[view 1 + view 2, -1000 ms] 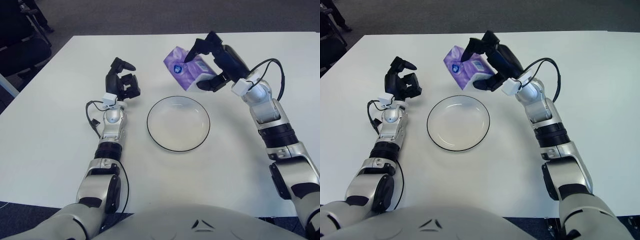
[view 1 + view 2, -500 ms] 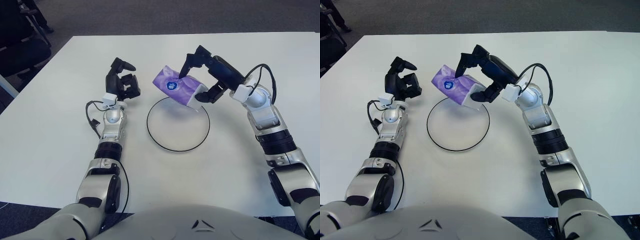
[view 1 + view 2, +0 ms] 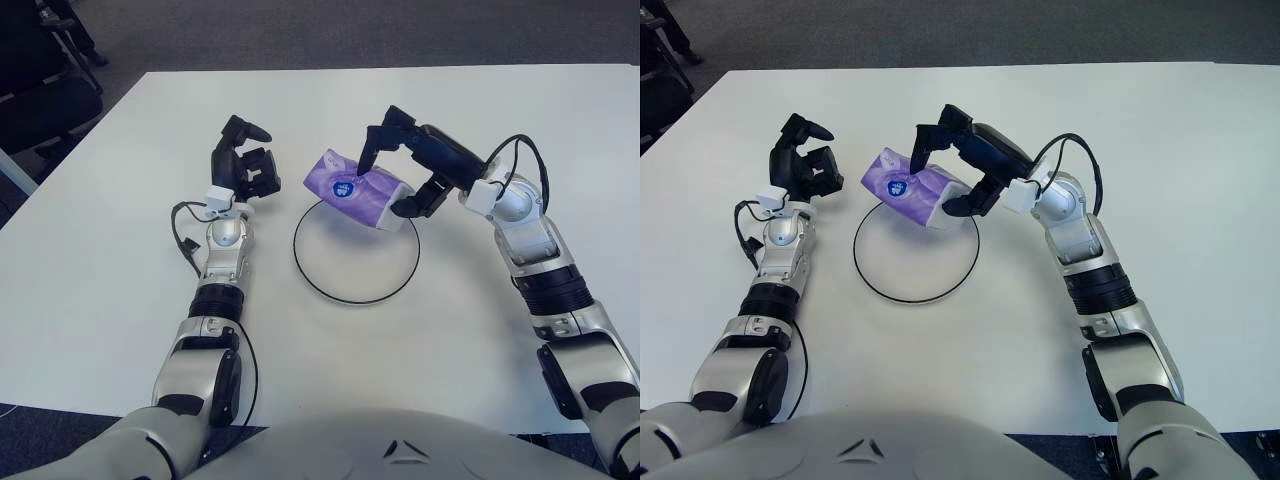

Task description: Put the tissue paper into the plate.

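Right hand (image 3: 400, 170): fingers clamped on the tissue pack (image 3: 360, 188); one digit on its far top, another under its right end.
Tissue pack: purple, tilted, left end highest; it sits at the far rim of the plate (image 3: 356, 279), its right end over or on the rim. Whether it touches the plate, you cannot tell.
Left hand (image 3: 243, 163): idle, left of the plate, fingers curled on nothing.
Step in hand: lowering and placing. Judged nearly done, not released.
How to do it well: bring the pack nearer, toward the plate's middle, level it, then let go. Released here, it would likely straddle the far rim and could tip outward.
Edges: the plate's rim is low; only centring will hold the pack in.
Open room: the table (image 3: 500, 380) lies bare to the near and right of the plate, so you can withdraw the right arm that way. The left hand stands well apart.
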Robot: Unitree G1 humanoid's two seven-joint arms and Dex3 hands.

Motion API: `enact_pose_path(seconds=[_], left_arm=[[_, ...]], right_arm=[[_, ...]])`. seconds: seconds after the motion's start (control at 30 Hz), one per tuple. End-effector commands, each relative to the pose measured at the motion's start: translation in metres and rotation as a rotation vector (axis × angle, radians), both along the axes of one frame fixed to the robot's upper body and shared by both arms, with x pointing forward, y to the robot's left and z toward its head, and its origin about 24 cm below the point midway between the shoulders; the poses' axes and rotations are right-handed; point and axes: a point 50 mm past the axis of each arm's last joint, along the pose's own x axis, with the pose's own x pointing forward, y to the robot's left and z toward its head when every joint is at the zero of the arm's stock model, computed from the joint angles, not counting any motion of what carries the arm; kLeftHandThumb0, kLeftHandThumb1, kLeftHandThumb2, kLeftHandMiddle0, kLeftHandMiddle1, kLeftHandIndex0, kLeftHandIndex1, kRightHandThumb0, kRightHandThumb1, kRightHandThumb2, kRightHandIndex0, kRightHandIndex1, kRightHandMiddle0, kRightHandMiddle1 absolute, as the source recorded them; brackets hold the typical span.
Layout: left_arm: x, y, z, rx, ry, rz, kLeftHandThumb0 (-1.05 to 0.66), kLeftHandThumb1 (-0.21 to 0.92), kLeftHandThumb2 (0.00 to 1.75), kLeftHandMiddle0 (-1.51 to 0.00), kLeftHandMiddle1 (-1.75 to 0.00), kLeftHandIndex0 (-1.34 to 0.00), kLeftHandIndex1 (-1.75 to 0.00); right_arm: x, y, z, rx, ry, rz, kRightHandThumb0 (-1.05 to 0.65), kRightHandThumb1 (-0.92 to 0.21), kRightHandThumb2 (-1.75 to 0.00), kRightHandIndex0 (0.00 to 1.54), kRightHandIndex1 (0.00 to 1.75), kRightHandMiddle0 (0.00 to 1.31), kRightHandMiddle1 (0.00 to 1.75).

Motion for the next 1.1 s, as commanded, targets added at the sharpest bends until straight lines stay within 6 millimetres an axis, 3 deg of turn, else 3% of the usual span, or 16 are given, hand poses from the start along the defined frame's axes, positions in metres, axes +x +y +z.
enact_pose_path(seconds=[0.0,0.47,0.53,0.63,0.73,0.8,0.9,0.97,1.07], left_arm=[[-0.0406,-0.0009,-0.0796,-0.059,0.294,0.029,-0.47,0.36,1.26,-1.33,-1.75,-0.58,-1.75],[-0.0405,-0.0008,-0.0794,-0.057,0.291,0.031,-0.46,0.37,1.26,-1.32,-1.75,-0.57,-1.75],[-0.0405,-0.0008,-0.0795,-0.058,0.292,0.033,-0.46,0.37,1.26,-1.32,-1.75,-0.57,-1.75],[-0.0405,-0.0007,-0.0797,-0.059,0.296,0.036,-0.46,0.37,1.26,-1.32,-1.75,-0.57,-1.75],[-0.0407,-0.0008,-0.08,-0.058,0.3,0.04,-0.46,0.37,1.26,-1.31,-1.75,-0.57,-1.75],[-0.0407,-0.0009,-0.08,-0.059,0.3,0.04,-0.47,0.37,1.26,-1.31,-1.75,-0.58,-1.75],[-0.0407,-0.0011,-0.08,-0.061,0.3,0.039,-0.47,0.36,1.26,-1.31,-1.75,-0.58,-1.75],[-0.0408,-0.0014,-0.0795,-0.06,0.295,0.043,-0.47,0.36,1.26,-1.31,-1.75,-0.58,-1.75],[-0.0409,-0.0019,-0.079,-0.055,0.292,0.049,-0.47,0.35,1.27,-1.32,-1.75,-0.59,-1.75]], right_arm=[[-0.0071,0.0033,-0.0021,-0.034,-0.004,0.06,0.56,-0.11,-1.57,0.78,1.75,1.02,1.75],[-0.0083,0.005,-0.0089,-0.157,0.025,0.128,0.53,-0.16,-1.51,0.74,1.75,0.96,1.75],[-0.0098,0.0039,-0.0074,-0.206,0.031,0.13,0.52,-0.19,-1.47,0.71,1.75,0.86,1.75],[-0.0107,0.0029,-0.0063,-0.295,0.048,0.139,0.21,-0.22,-1.39,0.69,1.75,0.69,1.6],[-0.0106,0.0024,-0.0066,-0.348,0.055,0.158,0.07,-0.43,-1.12,0.52,1.75,0.48,1.56],[-0.0106,0.0025,-0.0066,-0.364,0.053,0.174,-0.19,-0.65,-0.81,0.22,1.62,0.4,1.61],[-0.0086,0.0024,-0.0076,-0.376,0.049,0.198,-0.32,-0.39,-1.02,0.08,1.38,0.13,1.48],[-0.0068,0.0016,-0.0076,-0.398,0.029,0.216,-0.39,-0.33,-1.05,0.04,1.22,0.07,1.38],[-0.0045,-0.0003,-0.0065,-0.422,0.01,0.229,-0.57,-0.38,-0.95,0.01,0.97,0.02,1.11]])
